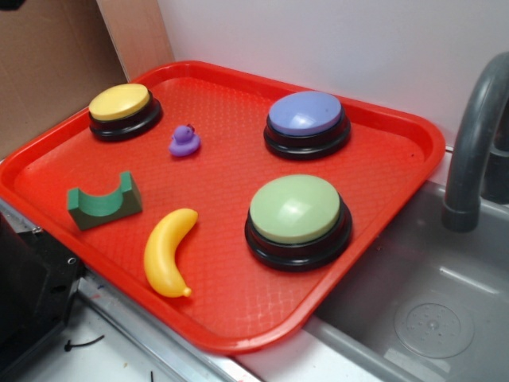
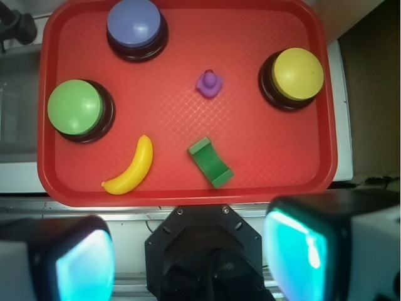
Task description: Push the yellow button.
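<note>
Our claw (image 2: pixel 188 260) gapes wide and holds nothing. It hangs above the red tray (image 2: pixel 182 182), well apart from the yellow button (image 2: pixel 297 74)

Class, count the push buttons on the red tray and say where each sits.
3: yellow button at the far left corner, purple button at the far right, green button near right. None looks hidden.

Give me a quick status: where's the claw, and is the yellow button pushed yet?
Gripper open, high above tray. Yellow button untouched. Path clear.
</note>
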You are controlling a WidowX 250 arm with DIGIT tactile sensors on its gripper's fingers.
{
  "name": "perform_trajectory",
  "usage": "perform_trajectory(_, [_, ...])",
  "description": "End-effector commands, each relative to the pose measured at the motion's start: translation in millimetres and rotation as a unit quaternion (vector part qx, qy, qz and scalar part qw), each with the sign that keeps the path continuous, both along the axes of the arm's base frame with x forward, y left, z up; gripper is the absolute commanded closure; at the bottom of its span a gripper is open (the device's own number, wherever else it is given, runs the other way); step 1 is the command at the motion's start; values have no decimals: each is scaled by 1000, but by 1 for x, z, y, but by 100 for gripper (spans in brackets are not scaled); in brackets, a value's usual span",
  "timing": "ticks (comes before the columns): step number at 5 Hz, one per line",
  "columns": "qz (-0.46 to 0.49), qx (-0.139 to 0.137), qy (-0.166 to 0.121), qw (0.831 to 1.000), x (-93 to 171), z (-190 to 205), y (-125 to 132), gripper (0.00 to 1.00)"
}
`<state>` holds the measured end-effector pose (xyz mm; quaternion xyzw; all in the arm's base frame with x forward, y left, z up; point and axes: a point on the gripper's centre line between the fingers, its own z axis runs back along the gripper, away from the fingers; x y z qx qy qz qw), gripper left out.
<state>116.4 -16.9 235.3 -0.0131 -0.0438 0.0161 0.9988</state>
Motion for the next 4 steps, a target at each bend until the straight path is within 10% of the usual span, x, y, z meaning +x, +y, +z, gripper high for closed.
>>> perform_trajectory(1, [0, 0, 0, 1000, 0, 0, 0, 0])
perform_trajectory(2, [117, -10, 66, 991, 32, -44, 35, 0])
perform_trajectory(4, [356, 4, -81, 931, 69, -78, 103, 0])
